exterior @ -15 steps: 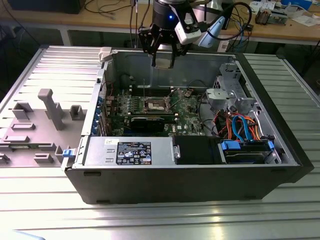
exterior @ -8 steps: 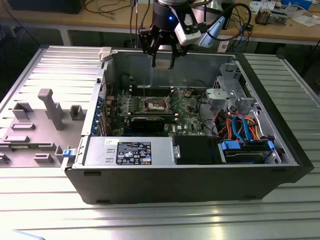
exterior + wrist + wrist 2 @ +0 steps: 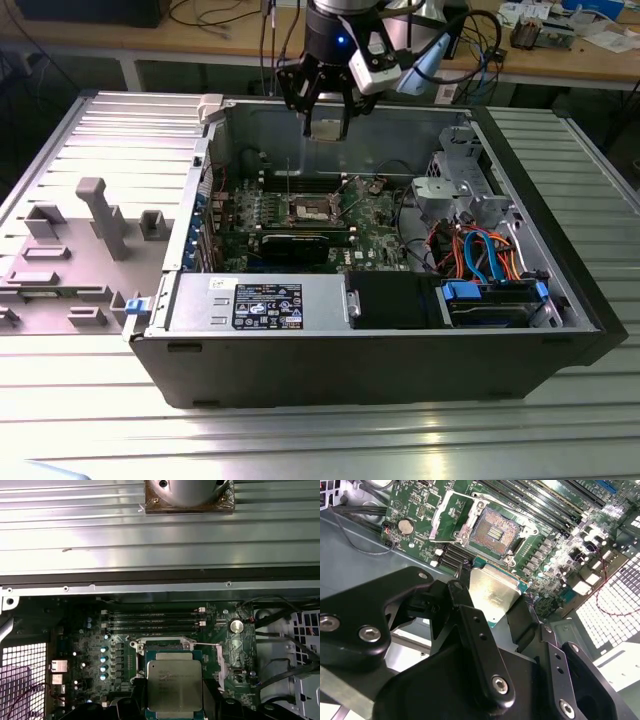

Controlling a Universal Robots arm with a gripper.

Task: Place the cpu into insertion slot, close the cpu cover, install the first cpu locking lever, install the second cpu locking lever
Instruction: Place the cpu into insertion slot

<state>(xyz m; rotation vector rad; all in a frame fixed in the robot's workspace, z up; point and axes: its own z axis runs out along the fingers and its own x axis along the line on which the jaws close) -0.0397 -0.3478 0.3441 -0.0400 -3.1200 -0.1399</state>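
My gripper (image 3: 328,126) hangs above the open computer case, near its far wall, shut on the cpu (image 3: 328,128), a flat square chip with a silvery top. The second wrist view has the cpu (image 3: 492,591) pinched by its edges between black fingers (image 3: 466,611). Below it on the green motherboard lies the insertion slot (image 3: 496,530), open, its contact field bare. The cpu cover (image 3: 449,516) is swung back beside the slot. In the first wrist view the cpu (image 3: 174,682) hides most of the insertion slot (image 3: 165,646). From outside, the insertion slot (image 3: 312,208) lies below and in front of the gripper.
The case (image 3: 300,350) lies on its side on a ribbed metal table (image 3: 100,420). Inside are memory slots (image 3: 152,620), a long black graphics card (image 3: 300,243), a grey drive cage (image 3: 450,190), coloured cables (image 3: 480,255) and a power supply (image 3: 260,300). A grey plastic panel (image 3: 70,250) lies at the exterior view's left.
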